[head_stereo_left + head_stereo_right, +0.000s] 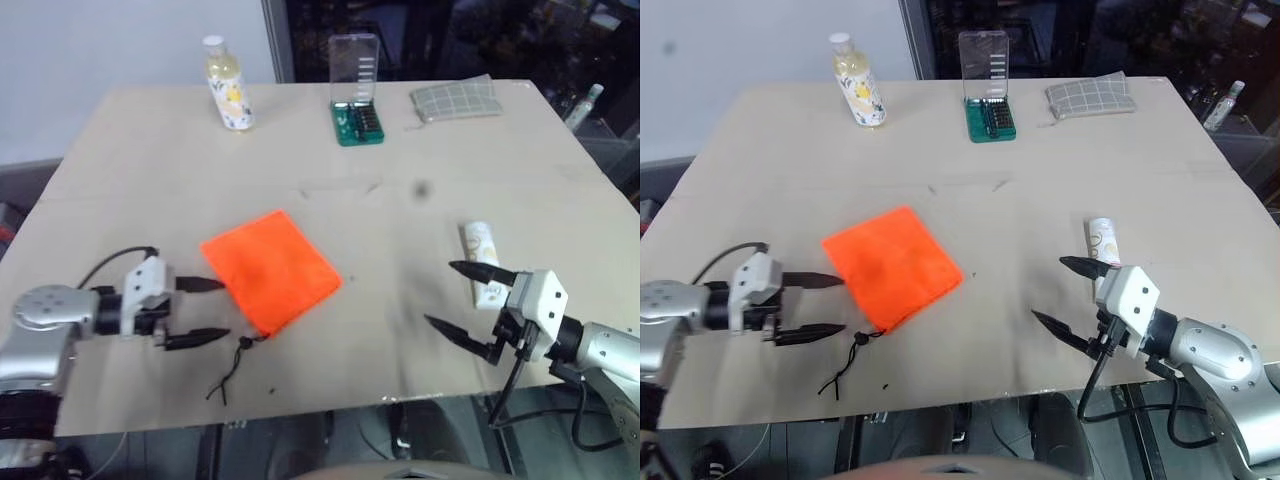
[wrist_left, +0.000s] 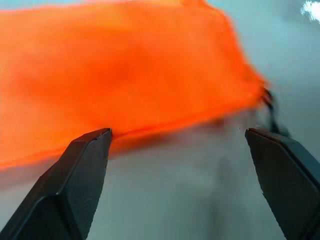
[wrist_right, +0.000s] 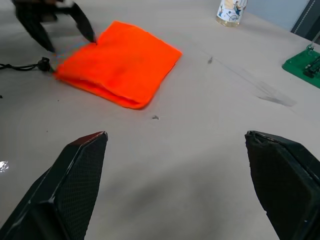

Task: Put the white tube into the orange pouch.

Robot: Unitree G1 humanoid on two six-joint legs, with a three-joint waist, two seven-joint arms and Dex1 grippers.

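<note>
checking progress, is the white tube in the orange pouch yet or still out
Still out. The white tube lies flat on the table, apart from the orange pouch, with the open right end effector just beside it.

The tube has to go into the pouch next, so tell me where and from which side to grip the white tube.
Grip the white tube across its narrow width, about mid-body, coming down from above with the right gripper, whose jaws stand open right beside it. It lies flat on the table, long axis running away from the robot, so the long edges are probably the easiest faces to pinch.
</note>
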